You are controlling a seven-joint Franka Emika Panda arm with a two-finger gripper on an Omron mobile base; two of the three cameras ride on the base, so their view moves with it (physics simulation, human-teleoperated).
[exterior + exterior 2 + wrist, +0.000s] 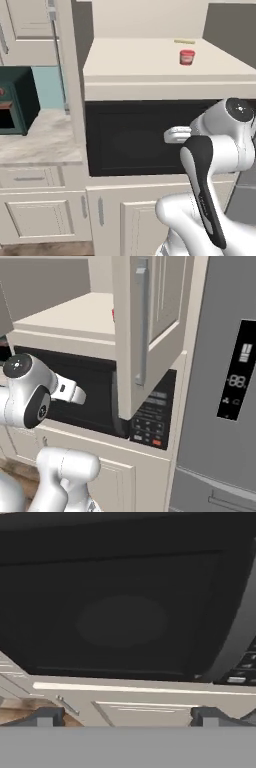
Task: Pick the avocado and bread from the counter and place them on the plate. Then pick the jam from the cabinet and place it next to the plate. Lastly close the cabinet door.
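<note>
Dark fingers (127, 718) stand wide and empty before the black microwave (135, 137). Above it, the small red-topped jam jar (187, 56) waits on the cream cabinet's pale shelf (140, 62), tall door (145, 331) open; fetching and closing apparently remain.

Chunky glossy white arm (220, 145) with rounded shells, a black inlay strip down one link, grey-capped joints.
</note>
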